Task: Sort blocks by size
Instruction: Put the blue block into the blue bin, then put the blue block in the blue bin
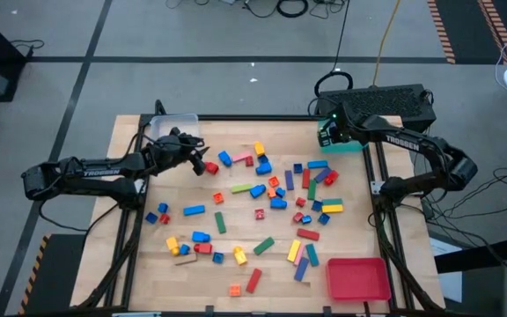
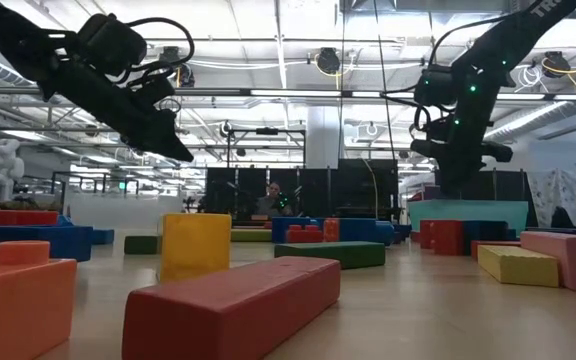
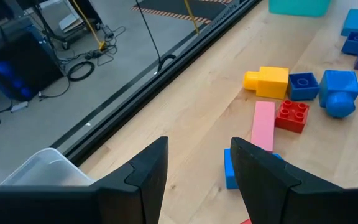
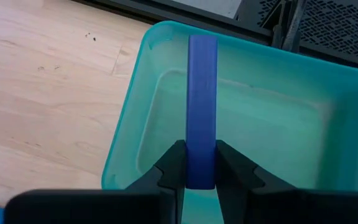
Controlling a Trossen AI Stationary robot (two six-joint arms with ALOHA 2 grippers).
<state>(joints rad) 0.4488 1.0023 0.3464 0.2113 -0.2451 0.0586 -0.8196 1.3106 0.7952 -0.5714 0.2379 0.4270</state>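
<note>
Wooden tabletop (image 1: 236,255) strewn with blocks (image 1: 262,189): at far left, left gripper (image 3: 197,168) hangs spread and empty beside the clear tray (image 1: 172,126). Far right, right gripper (image 4: 197,168) pinches a long blue bar (image 4: 201,106) over the teal tray (image 4: 278,112); best lowered before letting go.

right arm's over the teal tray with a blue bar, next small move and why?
Probably open the right gripper to drop it: the long blue bar is pinched between its fingers, hanging above the teal tray, which looks empty below.
</note>
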